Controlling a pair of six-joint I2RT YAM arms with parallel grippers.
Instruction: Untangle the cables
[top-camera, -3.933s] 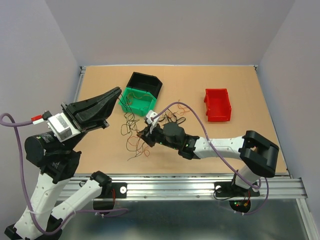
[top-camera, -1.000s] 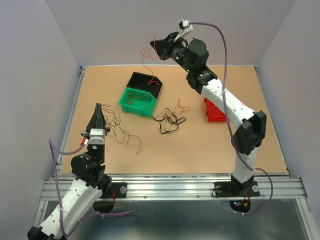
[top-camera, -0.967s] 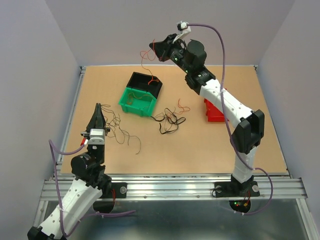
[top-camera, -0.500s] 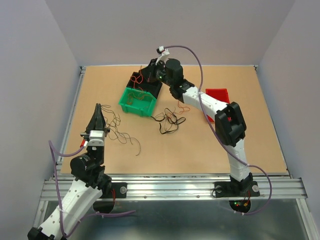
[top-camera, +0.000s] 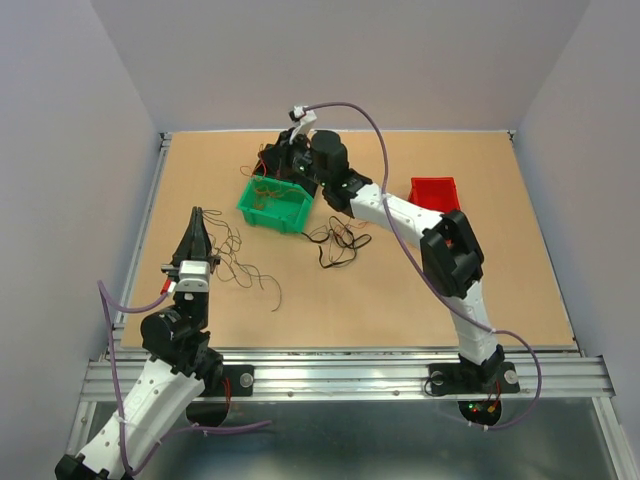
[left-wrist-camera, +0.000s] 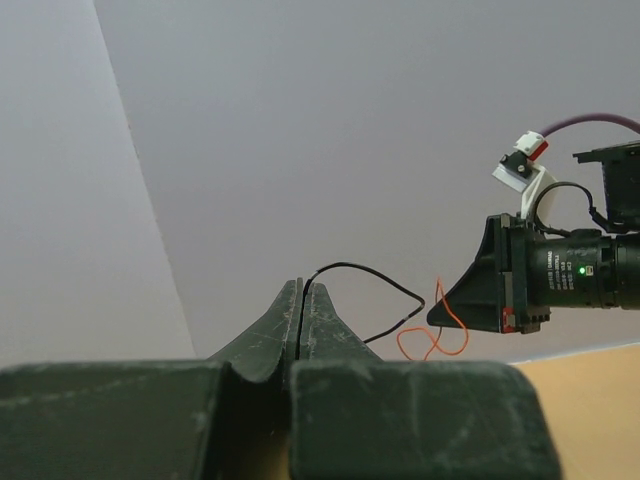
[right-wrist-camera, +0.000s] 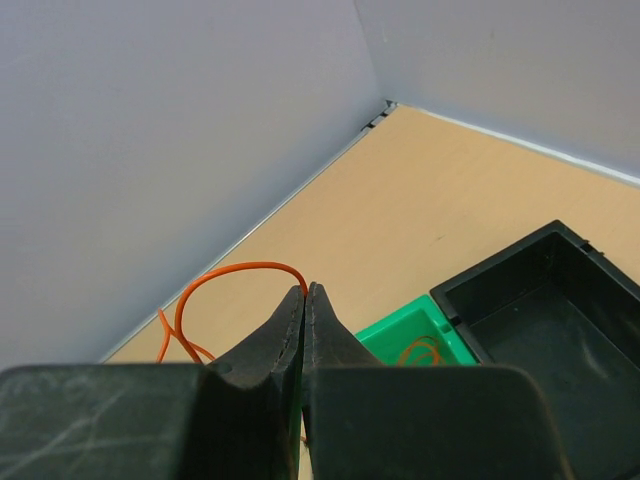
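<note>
My left gripper (top-camera: 194, 222) points upward at the table's left, shut on a thin black cable (left-wrist-camera: 368, 274); more dark cables (top-camera: 243, 263) trail on the table beside it. My right gripper (top-camera: 268, 160) hangs over the green bin (top-camera: 290, 212), shut on an orange cable (right-wrist-camera: 228, 271) that loops out left of its tip (right-wrist-camera: 304, 291). The orange cable also shows in the left wrist view (left-wrist-camera: 438, 338). An orange loop (right-wrist-camera: 424, 350) lies inside the green bin (right-wrist-camera: 405, 330). A small tangle of black and orange cables (top-camera: 340, 240) lies mid-table.
A black bin (right-wrist-camera: 540, 310) stands right behind the green one, mostly hidden by my right arm in the top view. A red bin (top-camera: 435, 192) stands at the right. Walls close the table at the back and sides.
My right arm has come down from high by the back wall, moving left to hang over the green bin, the orange cable still in its jaws. My left arm has stayed still over the last second.
</note>
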